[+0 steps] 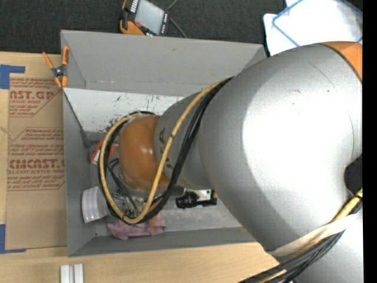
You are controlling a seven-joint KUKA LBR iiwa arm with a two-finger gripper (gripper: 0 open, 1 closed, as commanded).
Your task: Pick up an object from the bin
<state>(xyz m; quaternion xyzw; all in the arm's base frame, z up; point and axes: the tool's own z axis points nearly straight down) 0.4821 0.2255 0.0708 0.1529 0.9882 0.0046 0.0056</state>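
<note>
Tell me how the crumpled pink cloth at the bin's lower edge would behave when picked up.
The pink cloth looks crumpled and soft, so it would probably hang limp, not keep shape. It seems thin, likely light. Lying low on the bin floor, it should not roll, but may bunch if pushed.

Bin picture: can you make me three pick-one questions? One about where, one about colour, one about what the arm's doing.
1. Where is the pink cloth? A) top wall B) by the bottom wall of the bin C) outside
2. What colour is the cup-like thing by the left wall? A) white B) green C) black
3. The arm is: A) outside the bin B) folded away C) reaching into the bin
Answers: 1 B, it lies along the bottom wall; 2 A, it looks white; 3 C, its orange cover sits inside the bin.
</note>
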